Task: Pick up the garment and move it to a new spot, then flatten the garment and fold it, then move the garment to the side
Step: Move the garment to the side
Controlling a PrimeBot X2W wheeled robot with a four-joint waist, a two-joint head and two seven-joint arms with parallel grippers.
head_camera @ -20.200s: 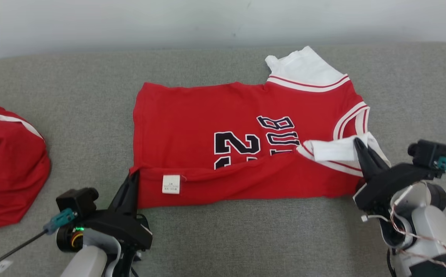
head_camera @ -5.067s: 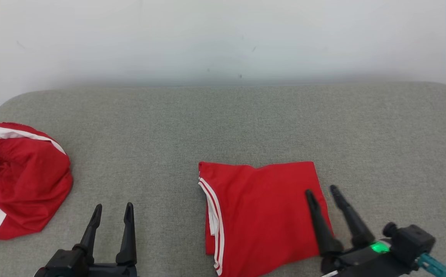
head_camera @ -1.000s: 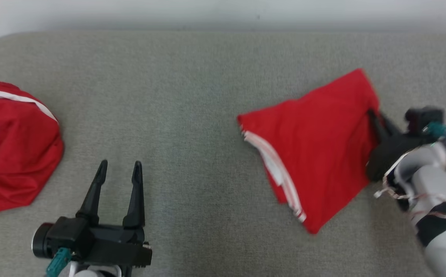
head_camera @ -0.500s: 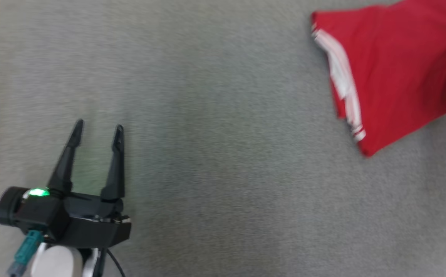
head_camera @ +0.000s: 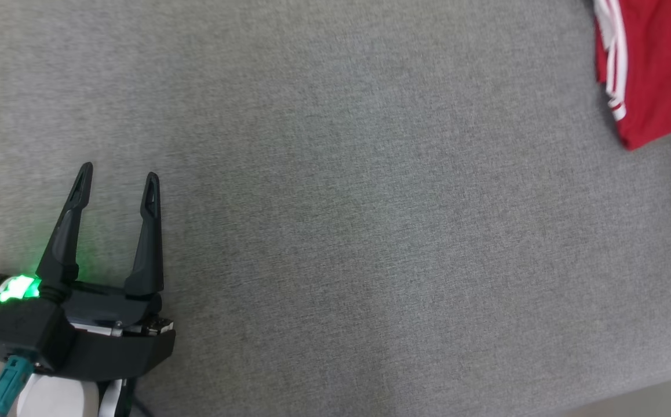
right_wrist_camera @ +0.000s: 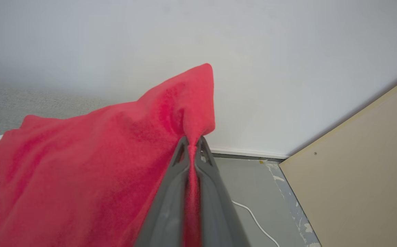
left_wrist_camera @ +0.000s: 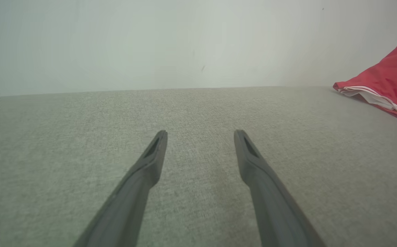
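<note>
1. Folded red jersey [head_camera: 654, 63]: at the far right of the grey upholstered bench [head_camera: 370, 202], well apart from the left gripper [head_camera: 118, 172]. Its white-striped trim edge faces the bench's middle.
2. Right gripper [right_wrist_camera: 193, 140]: fingers pressed together, pinching a plain red corner of the jersey [right_wrist_camera: 92, 171]. That corner rises in a peak above the fingertips. The rest hangs away to the left of the wrist view. Past it are the wall [right_wrist_camera: 116, 34], the floor [right_wrist_camera: 253, 181] and a white cable [right_wrist_camera: 253, 216], so I judge the pinch to be out near the bench's right edge.
3. Left gripper [left_wrist_camera: 201, 132]: fingers spread wide and empty over bare upholstery. From there the jersey [left_wrist_camera: 383, 85] shows low at the right, with layered trim at its edge.
4. Handling, my judgement: light, soft knit with no stiffness. It drapes from a single pinch and will not keep its fold if lifted high. Several layers are stacked, and a pinch that catches only some would let the others slip.
5. Friction: the cloth will likely cling to the upholstery, so dragging may skew the fold.
6. Where to hold: a folded corner or closed edge, gripping every layer. The striped trim side looks looser and is a poorer choice.
7. Not fragile, and a firm pinch is safe.
</note>
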